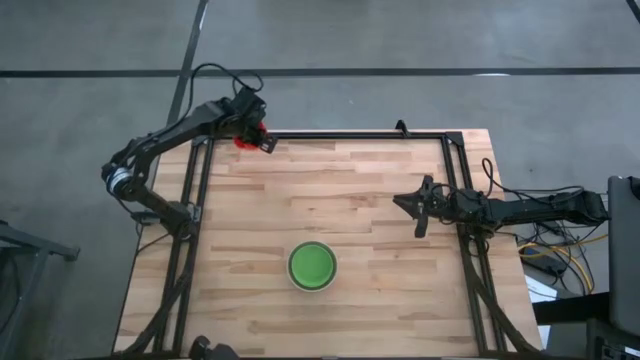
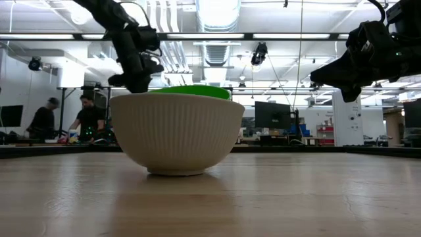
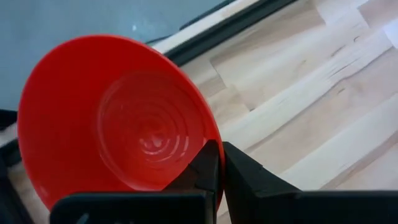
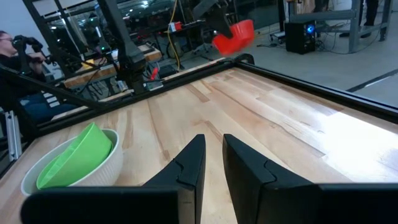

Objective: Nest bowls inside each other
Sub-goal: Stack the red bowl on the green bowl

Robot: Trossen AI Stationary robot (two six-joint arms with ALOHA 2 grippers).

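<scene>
A red bowl (image 3: 118, 118) hangs over the table's far left corner (image 1: 250, 138), with my left gripper (image 3: 217, 165) shut on its rim. In the right wrist view the red bowl (image 4: 235, 35) is tilted and clear of the table. A green bowl (image 1: 312, 265) sits tilted inside a ribbed whitish bowl (image 2: 176, 135), which stands on its base near the table's front middle. My right gripper (image 4: 211, 155) hovers at the table's right side (image 1: 415, 205), pointing level toward the left, its fingers a narrow gap apart with nothing between them. My left gripper pinches the red bowl's rim (image 3: 210, 140) between its two fingers, one finger inside the bowl and one outside. The fingers slant down from above. The bowl is lifted clear of the table and tilted, its hollow toward the wrist camera.
A black metal frame (image 1: 360, 135) runs along the table's far and side edges. Bare wood lies between the red bowl and the nested bowls. People (image 2: 66, 118) stand far behind the table.
</scene>
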